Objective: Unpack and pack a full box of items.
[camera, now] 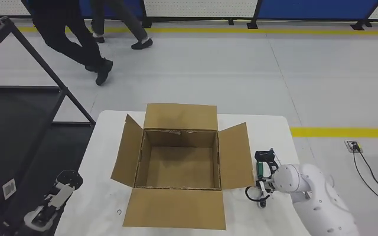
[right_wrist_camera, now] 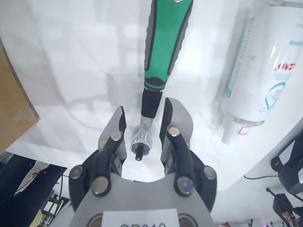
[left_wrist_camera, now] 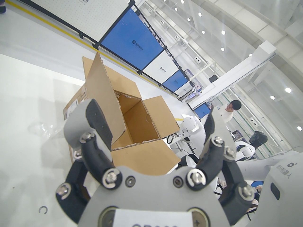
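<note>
An open cardboard box [camera: 177, 116] stands in the middle of the white counter [camera: 106, 200], its four flaps folded outward. My right pincer [right_wrist_camera: 144, 108] is low over the counter just beyond the box's right flap. Its jaws are parted and reach down either side of the metal head and neck of a ratchet wrench [right_wrist_camera: 165, 36], with a gap showing on both sides, so nothing is gripped. The wrench lies flat on the counter beside the box's right side, and its green and grey handle points away from my wrist. On the wrench's far side from the box lies what looks like a white tube [right_wrist_camera: 255, 60] inside a clear case, though I cannot tell for certain what it is. My left pincer [left_wrist_camera: 153, 119] is well apart from the box, off its left front corner. It faces the box with its jaws spread wide and holds nothing.
</note>
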Robot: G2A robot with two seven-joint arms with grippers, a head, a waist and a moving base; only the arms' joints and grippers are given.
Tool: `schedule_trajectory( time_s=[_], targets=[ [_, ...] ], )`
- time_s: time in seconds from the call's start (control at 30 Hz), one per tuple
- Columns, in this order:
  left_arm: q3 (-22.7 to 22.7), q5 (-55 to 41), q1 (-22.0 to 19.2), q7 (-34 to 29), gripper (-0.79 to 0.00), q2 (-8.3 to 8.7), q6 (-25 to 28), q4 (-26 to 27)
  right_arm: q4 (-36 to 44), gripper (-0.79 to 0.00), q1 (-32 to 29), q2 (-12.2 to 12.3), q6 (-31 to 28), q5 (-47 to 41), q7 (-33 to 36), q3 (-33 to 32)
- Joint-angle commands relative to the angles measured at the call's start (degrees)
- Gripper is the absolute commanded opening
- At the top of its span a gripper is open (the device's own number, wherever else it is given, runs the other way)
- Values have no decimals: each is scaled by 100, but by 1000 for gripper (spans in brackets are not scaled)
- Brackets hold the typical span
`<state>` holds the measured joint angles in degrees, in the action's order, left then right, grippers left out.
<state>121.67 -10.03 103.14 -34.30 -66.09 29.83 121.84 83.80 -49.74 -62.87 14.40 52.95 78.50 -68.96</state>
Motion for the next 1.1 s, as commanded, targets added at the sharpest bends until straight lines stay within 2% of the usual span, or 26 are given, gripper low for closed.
schedule_trajectory(
  time_s=[0.0,0.23,0.3,0.4,0.57,0.7,0.9,1.07],
  targets=[
    [0,0,0,0,0,0,0,0,-42,-431,24,-7,18,19,2,33],
    [0,0,0,0,0,0,0,0,-241,-523,135,-40,61,45,-14,148],
    [0,0,0,0,0,0,0,0,-303,-668,167,-50,59,35,-29,175],
    [0,0,0,0,0,0,0,0,-380,-785,212,-60,58,16,-42,189],
    [0,0,0,0,0,0,0,0,-185,-785,168,-18,129,-42,-166,-98],
    [0,0,0,0,0,0,0,0,575,-785,-68,87,267,-18,-174,-667],
    [0,0,0,0,0,0,0,0,2491,-785,-591,247,516,161,-166,-1770],
    [0,0,0,0,0,0,0,0,4084,-785,-540,298,505,330,8,-2091]
  ],
)
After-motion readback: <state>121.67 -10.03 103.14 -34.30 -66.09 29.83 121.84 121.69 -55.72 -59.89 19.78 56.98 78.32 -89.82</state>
